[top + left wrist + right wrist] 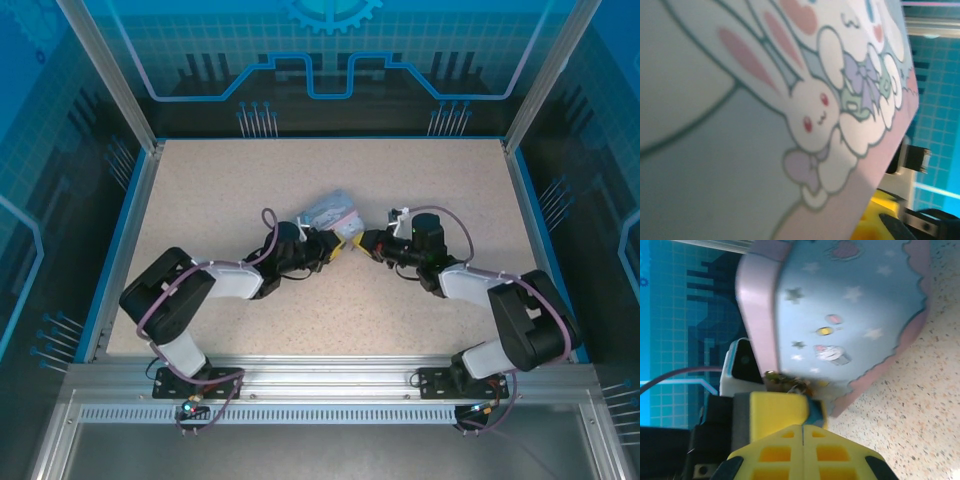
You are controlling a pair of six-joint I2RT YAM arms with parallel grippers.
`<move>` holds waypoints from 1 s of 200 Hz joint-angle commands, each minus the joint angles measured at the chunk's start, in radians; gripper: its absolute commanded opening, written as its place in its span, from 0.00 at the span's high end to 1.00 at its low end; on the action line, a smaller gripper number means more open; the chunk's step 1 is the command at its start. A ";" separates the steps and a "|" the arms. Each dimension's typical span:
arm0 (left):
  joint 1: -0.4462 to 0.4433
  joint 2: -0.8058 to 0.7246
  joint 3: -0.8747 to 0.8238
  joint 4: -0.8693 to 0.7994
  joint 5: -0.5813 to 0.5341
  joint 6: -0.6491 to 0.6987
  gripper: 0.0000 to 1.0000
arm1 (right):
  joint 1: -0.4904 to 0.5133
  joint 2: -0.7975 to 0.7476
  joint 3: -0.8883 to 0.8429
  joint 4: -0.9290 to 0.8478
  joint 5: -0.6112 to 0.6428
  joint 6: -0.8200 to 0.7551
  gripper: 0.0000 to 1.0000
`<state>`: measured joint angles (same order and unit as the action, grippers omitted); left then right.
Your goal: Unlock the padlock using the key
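The pale blue-lilac tin (pixel 330 210) with the white cartoon rabbit is held up at a tilt over mid-table, close up in the left wrist view (pixel 765 125) and the right wrist view (pixel 850 305). The tiny dark, brassy padlock (pixel 787 382) hangs at the tin's near edge. My left gripper (pixel 340 247) is closed at that edge, its yellow finger (pixel 775 410) pressed against the padlock. My right gripper (pixel 366 241) faces it, tips almost touching; its jaws (pixel 803 427) are shut flush just short of the padlock. The key is hidden; a silvery glint beside the padlock is too blurred to name.
The speckled beige table (pixel 250 180) has a blue rim and glass walls on all sides. Both arms reach inward from the near edge, elbows out, with purple cables looping over them. Open tabletop lies behind and to both sides of the tin.
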<state>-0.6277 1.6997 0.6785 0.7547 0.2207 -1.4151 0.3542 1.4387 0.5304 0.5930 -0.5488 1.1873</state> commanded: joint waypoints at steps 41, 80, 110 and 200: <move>0.009 0.051 0.090 -0.326 0.062 0.370 1.00 | -0.003 -0.135 -0.020 -0.195 0.061 -0.105 1.00; 0.009 0.055 0.141 -0.481 0.042 0.513 0.82 | 0.006 -0.195 -0.024 -0.276 0.127 -0.136 1.00; 0.009 0.070 0.157 -0.535 0.045 0.561 0.60 | 0.016 -0.226 -0.024 -0.313 0.175 -0.132 1.00; 0.008 -0.188 0.125 -0.726 0.085 0.550 0.24 | 0.056 -0.203 0.068 -0.408 0.250 -0.097 1.00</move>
<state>-0.6235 1.6249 0.8097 0.1116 0.2718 -0.8574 0.3870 1.2179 0.5392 0.2214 -0.3386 1.0760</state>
